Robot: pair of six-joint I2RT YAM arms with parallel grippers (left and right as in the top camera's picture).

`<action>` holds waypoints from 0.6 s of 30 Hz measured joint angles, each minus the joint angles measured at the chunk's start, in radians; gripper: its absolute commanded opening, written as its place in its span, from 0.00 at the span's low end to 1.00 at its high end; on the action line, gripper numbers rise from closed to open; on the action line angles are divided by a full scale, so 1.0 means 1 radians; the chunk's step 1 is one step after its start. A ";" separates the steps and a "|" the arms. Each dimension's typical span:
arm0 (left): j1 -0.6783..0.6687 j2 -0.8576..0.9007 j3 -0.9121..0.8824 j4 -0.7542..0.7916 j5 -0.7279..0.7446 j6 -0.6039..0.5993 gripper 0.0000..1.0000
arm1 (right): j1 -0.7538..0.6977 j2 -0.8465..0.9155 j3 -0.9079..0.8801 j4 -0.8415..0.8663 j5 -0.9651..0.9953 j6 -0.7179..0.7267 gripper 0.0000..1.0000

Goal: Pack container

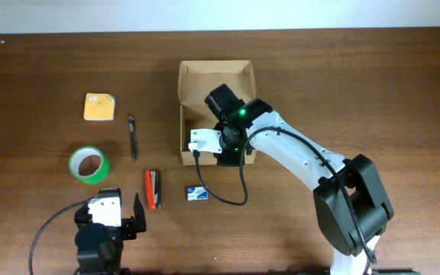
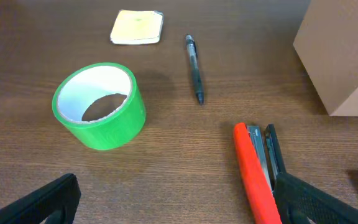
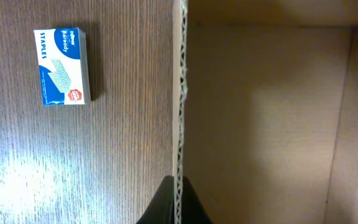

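Since nothing's in it yet as far as I can see, the container (image 1: 198, 92) sits open mid-worktop (image 1: 373, 84). The right end effector (image 3: 178, 186) is pinched shut on the top edge of its near wall, I'd guess to steady or drag it. A staples box (image 3: 62, 66) lies just outside that wall, with the red stapler (image 2: 253, 171), pen (image 2: 194, 68), green tape (image 2: 99, 106) and sticky notes (image 2: 137, 27) further left. The left end effector (image 2: 179, 208) hangs wide open by the stapler, gripping nothing.

- Overhead: high, looking straight down on the whole table (image 1: 357, 92).
- Left wrist: low, facing forward, near the stapler (image 2: 253, 174).
- Right wrist: close, straight down over the container (image 3: 260, 112) rim; shares the staples box (image 3: 63, 67) with overhead.
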 measured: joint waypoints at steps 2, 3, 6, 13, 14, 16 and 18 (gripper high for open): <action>0.000 0.000 0.000 0.000 0.000 0.000 1.00 | 0.000 0.000 0.000 0.000 0.000 -0.002 0.04; 0.000 0.000 0.000 0.000 0.000 0.000 1.00 | 0.000 0.000 0.000 0.000 0.000 -0.002 0.04; 0.000 0.000 0.000 0.000 0.000 0.000 1.00 | 0.000 0.000 0.000 0.000 0.000 0.000 0.24; 0.000 0.000 0.000 0.000 0.000 0.000 0.99 | 0.000 0.000 0.000 0.003 0.001 -0.003 0.79; 0.000 0.000 0.000 0.000 0.000 0.000 1.00 | 0.000 0.000 0.000 0.003 0.000 -0.004 0.80; 0.000 0.000 0.000 0.000 0.000 0.000 0.99 | 0.000 0.000 0.000 0.004 0.000 -0.007 0.82; 0.000 0.000 0.000 0.000 0.000 0.000 1.00 | 0.000 0.000 0.000 0.003 0.000 -0.007 0.83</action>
